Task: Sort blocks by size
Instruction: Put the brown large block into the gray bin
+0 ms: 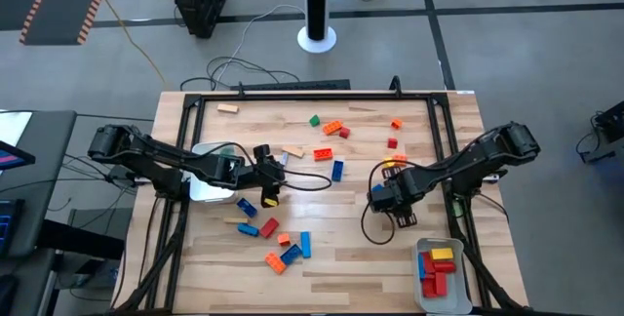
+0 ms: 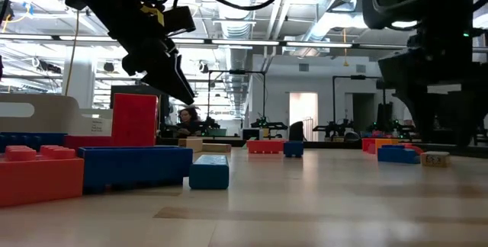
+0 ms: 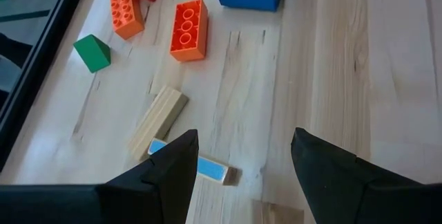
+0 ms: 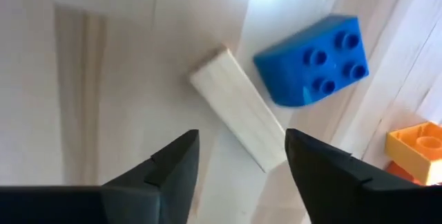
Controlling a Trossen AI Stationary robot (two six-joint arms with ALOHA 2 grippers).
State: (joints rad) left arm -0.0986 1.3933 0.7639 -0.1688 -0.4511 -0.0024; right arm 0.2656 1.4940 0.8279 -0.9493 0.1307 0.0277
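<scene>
Two trays, roughly two dozen blocks

Four cameras on one worktop.
One looks straight down over the whole worktop and both arms; one sits at worktop height, level, facing the room behind. Each wrist camera looks close down past its own claw at the worktop; the left shares the orange brick with the overhead view.
</scene>
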